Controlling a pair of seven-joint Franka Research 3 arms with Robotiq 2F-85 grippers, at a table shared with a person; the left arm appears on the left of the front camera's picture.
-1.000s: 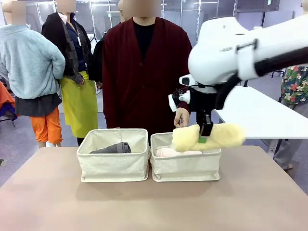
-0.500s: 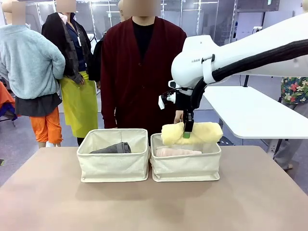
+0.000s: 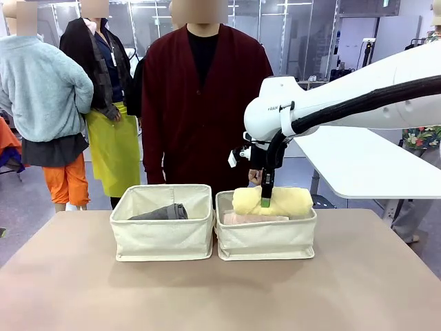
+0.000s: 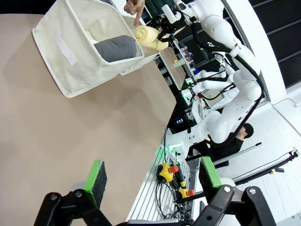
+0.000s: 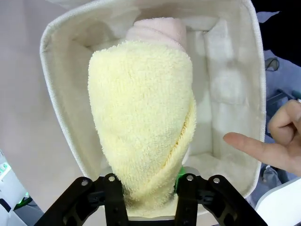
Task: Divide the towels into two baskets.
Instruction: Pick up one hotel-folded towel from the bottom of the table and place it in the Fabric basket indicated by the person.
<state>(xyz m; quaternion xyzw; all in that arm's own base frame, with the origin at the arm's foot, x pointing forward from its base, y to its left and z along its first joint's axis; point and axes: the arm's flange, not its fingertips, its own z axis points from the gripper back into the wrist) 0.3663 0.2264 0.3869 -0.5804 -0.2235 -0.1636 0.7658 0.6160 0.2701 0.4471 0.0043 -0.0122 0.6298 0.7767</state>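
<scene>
The pale yellow towel sits between the fingers of the right hand, at the mouth of the right basket, resting partly on the pale pink towel just beyond the fingertips. Whether that hand is clamping or letting go I cannot tell. The roll looks light, soft and squashy; a grip across its middle should keep it from unrolling. A person's hand points beside the basket. The left hand hangs released above the surface, well apart from the left basket with the dark grey towel.
</scene>
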